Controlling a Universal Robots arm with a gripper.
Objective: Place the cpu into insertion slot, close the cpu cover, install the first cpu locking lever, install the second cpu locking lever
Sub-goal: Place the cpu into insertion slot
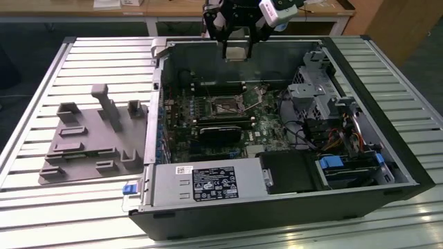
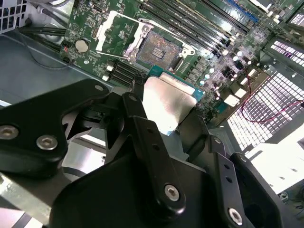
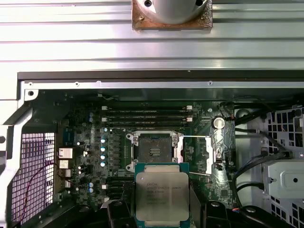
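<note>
**Item: cpu [image 3: 161,197].** Flat silver-topped chip on a green backing, clamped by two opposite edges between the black fingers of the pincer [image 1: 236,47]. The jaws are closed only as far as the chip's width and hold nothing else.

**Position.** In the air, well above the open computer case [image 1: 387,171], which lies on its side on the slatted desk [image 1: 104,57].

**Key relation.** The insertion slot [image 3: 154,152] lies below the pincer. In the exterior view it sits lower in the picture and slightly toward that view's left [image 1: 220,106]. In the first wrist view the chip's edges run about parallel to the slot's rim, with the slot showing just past one edge of the chip. The chip is near-square (no long axis worth noting).

**Slot state.** Dark centre bare; the cpu cover [image 3: 211,152] is swung open beside it.

**Arm pose.** Wrist points straight down, the pincer hangs vertical, and the chip faces the board.
</note>
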